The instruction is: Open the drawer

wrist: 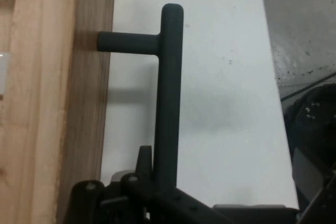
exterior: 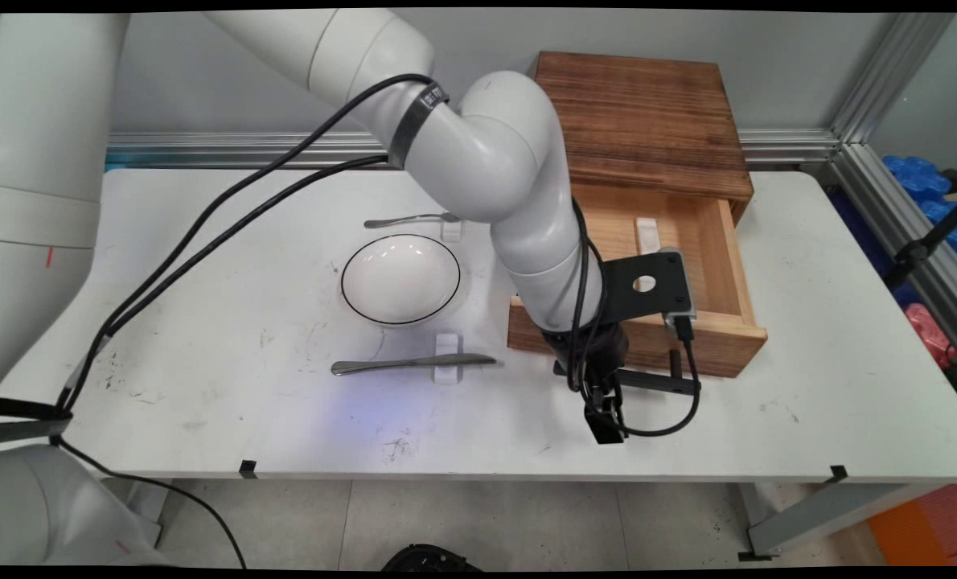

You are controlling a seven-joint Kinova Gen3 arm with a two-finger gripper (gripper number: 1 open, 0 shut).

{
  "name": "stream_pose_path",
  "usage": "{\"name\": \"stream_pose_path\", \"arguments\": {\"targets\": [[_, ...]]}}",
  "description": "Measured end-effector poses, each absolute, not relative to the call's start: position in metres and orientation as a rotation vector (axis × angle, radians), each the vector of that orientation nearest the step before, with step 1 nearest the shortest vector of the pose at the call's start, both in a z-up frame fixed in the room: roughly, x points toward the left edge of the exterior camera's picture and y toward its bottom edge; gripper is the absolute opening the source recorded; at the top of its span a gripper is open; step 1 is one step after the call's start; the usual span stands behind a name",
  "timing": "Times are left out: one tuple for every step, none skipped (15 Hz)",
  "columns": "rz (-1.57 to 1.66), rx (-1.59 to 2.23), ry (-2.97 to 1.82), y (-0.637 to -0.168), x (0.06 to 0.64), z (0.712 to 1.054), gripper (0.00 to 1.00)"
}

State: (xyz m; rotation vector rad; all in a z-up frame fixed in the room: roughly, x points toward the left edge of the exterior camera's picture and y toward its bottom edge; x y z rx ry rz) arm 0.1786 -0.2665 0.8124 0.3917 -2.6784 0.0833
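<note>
While the gripper (exterior: 605,418) hangs low over the surface (exterior: 205,386) in the lower middle of the main view, you have it right at the black handle (exterior: 655,382) of the wooden drawer (exterior: 687,233), which stands open out of the dark-topped wooden box (exterior: 647,121) in the upper right. In the hand view the handle (wrist: 169,103) runs as a long bar from the upper middle of the frame straight down into the gripper (wrist: 152,187) at the bottom edge, with one short post joining it to the drawer front (wrist: 31,129) on the left and the surface (wrist: 220,103) showing to the right. The gripper is open, not closed on the bar, but you cannot tell from either view whether it lies against it, since the linkage hides the contact. Inside the drawer lies a small white block (exterior: 646,233), near its back. Left of the arm, well apart from the drawer, you see a white bowl (exterior: 400,279) with a dark rim, a knife (exterior: 410,363) below it laid across a white rest (exterior: 446,344), and a slim metal utensil (exterior: 410,219) above it, its far end hidden by the arm.
</note>
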Motion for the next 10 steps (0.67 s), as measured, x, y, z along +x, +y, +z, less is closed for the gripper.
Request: {"name": "stream_pose_path", "arguments": {"targets": [[0.081, 0.392, -2.679, -0.264, 0.179, 0.813, 1.0], [0.079, 0.392, -2.679, -0.262, 0.179, 0.813, 1.0], [0.076, 0.393, -2.679, -0.26, 0.179, 0.813, 1.0], [0.074, 0.392, -2.679, -0.257, 0.179, 0.814, 1.0], [0.071, 0.393, -2.679, -0.255, 0.179, 0.814, 1.0], [0.068, 0.393, -2.68, -0.252, 0.179, 0.814, 1.0], [0.065, 0.392, -2.681, -0.25, 0.179, 0.815, 1.0], [0.061, 0.392, -2.681, -0.247, 0.179, 0.815, 1.0], [0.057, 0.392, -2.681, -0.244, 0.179, 0.815, 1.0], [0.054, 0.391, -2.681, -0.242, 0.179, 0.816, 1.0]]}}
